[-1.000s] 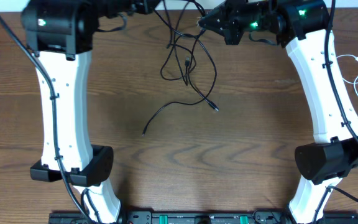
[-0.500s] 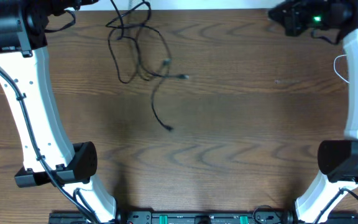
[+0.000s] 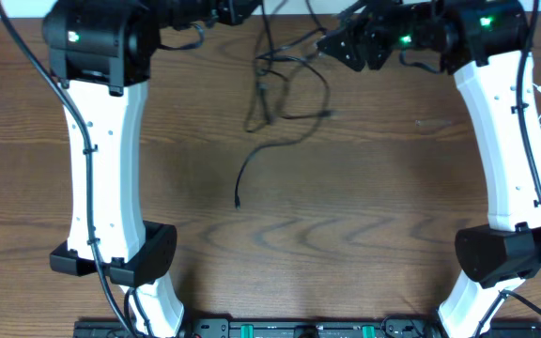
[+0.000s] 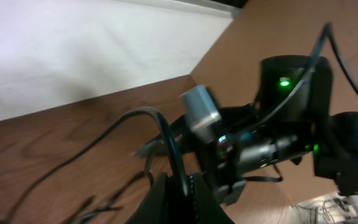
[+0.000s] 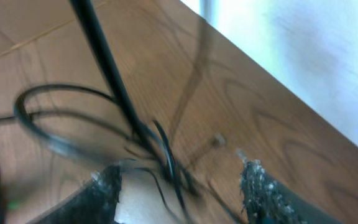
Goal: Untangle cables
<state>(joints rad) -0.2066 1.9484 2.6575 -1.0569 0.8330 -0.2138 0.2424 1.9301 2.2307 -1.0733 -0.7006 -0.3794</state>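
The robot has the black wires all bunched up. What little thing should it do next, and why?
Probably close the right tool on the strand between its fingers. Those fingers stand wide apart with the black cables running between them, while the left tool pinches another strand. With both tools holding, the arms could likely pull the bunch apart.

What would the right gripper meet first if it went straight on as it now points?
Most likely the cables just ahead of the right gripper, between its open jaws; depth is unclear.
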